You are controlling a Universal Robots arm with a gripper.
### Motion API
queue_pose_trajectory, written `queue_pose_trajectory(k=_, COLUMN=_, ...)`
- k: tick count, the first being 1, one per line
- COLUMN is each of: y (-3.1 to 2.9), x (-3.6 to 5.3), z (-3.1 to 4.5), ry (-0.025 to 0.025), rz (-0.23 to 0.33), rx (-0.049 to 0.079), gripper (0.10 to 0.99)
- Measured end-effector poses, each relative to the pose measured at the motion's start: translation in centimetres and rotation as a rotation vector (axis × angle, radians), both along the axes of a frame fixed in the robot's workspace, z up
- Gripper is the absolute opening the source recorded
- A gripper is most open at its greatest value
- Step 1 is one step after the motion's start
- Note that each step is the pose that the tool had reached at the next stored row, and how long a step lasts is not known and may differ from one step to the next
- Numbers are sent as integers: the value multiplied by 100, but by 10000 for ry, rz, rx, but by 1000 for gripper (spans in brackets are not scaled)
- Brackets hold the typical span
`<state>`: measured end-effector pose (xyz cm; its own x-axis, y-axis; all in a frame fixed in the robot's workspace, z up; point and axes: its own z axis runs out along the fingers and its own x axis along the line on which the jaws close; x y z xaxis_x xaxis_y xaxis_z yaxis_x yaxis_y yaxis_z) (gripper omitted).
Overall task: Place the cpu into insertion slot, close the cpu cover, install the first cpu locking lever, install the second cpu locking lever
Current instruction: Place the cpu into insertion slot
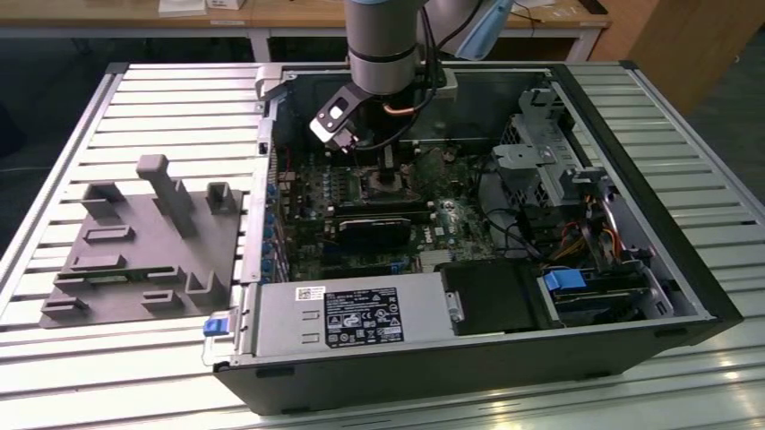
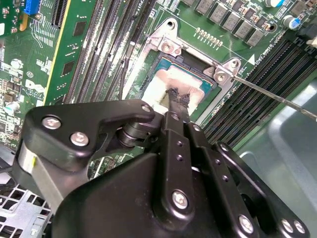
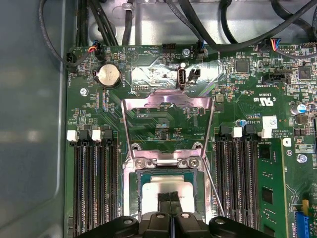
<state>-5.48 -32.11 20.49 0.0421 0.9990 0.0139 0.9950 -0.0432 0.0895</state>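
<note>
The cpu (image 3: 156, 186) lies flat in the insertion slot (image 3: 130, 194), its pale metal top (image 2: 166, 79) showing inside the silver rim (image 2: 171, 45). My gripper (image 3: 171, 197) is shut, its dark fingertips (image 2: 177, 97) together over the chip's middle with nothing between them; whether they touch it I cannot tell. The cpu cover (image 3: 168, 101) is swung open away from the socket, with the green board visible through its cut-out. A thin wire locking lever (image 3: 214, 191) stands free beside the socket (image 2: 277, 97). In the exterior view the arm reaches down into the case over the socket (image 1: 380, 184).
Long black memory slots (image 3: 94, 188) flank the socket on both sides (image 3: 237, 183). Cables (image 3: 208, 29) hang past the board's far edge. The computer case wall (image 1: 269, 161) and the drive cage (image 1: 538, 152) hem in the arm. A grey fixture plate (image 1: 143, 251) lies outside the case at the exterior view's left.
</note>
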Motion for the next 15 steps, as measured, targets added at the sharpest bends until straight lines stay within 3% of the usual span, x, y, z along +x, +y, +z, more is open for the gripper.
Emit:
queue_pose_trajectory(k=6, y=0, x=0, z=38, ry=0, rz=0, rx=-1, gripper=102)
queue_pose_trajectory(k=15, y=0, x=0, z=257, ry=0, rz=0, rx=-1, gripper=102)
